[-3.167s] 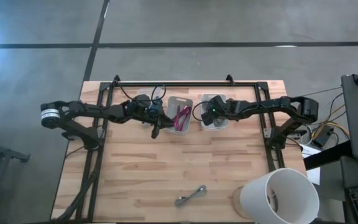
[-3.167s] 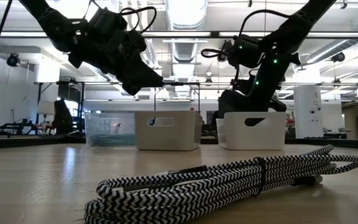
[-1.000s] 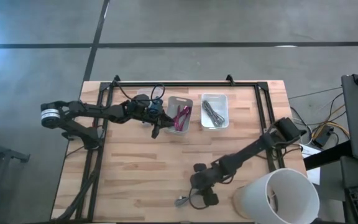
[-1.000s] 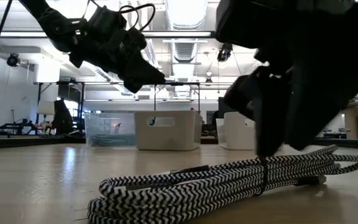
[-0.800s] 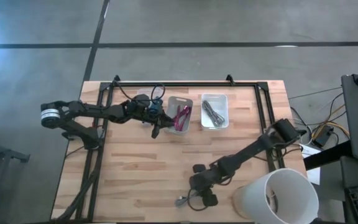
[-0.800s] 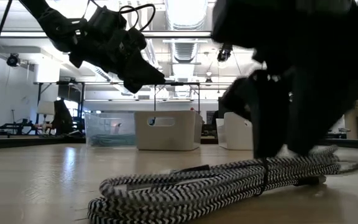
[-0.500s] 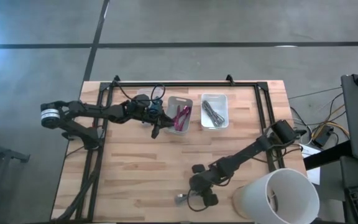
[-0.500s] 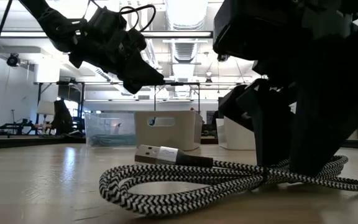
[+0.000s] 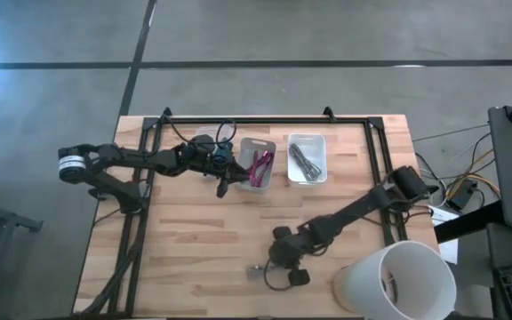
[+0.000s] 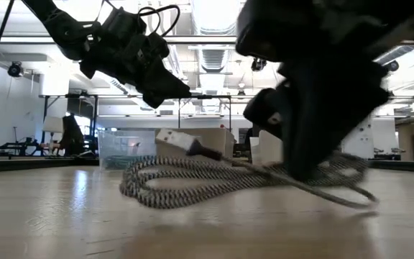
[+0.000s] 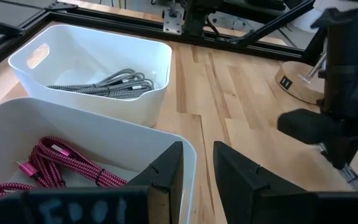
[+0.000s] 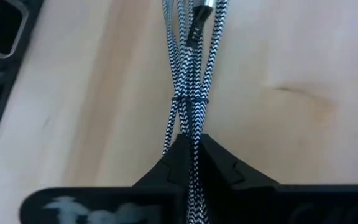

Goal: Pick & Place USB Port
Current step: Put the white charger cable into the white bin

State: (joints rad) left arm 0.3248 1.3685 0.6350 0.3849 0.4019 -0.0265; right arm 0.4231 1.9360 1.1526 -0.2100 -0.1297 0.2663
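A black-and-white braided USB cable (image 10: 192, 173), bundled with a band, hangs just over the wood table near its front edge, its silver plug (image 10: 175, 138) raised. My right gripper (image 9: 272, 269) is shut on it, seen close in the right wrist view (image 12: 194, 158). My left gripper (image 9: 223, 187) hovers beside a white bin of pink cable (image 9: 258, 163). Its fingers stand open (image 11: 197, 168) with nothing between them. A second white bin (image 9: 307, 158) holds black-and-white cables. My right gripper pinches the bundled strands (image 12: 191, 140) between its two fingers, a little way from the dark band (image 12: 190, 99). The fingers come from above, and the strands run on away from their tips. The bundle is lifted, plug end tilted up; whether its low loop (image 10: 351, 196) touches the table, I cannot tell.
A white lampshade (image 9: 398, 277) on a wooden base stands at the front right, close to my right arm. A black frame (image 9: 265, 118) runs round the table's far and side edges. A clear bin (image 10: 124, 150) sits left of the white ones. Bare wood lies between bins and cable.
My right gripper has shut on the cable bundle and risen a little, shifting slightly toward the far left. The cable, lying flat on the table before, is lifted; its plug end has swung up and the coil has drawn together.
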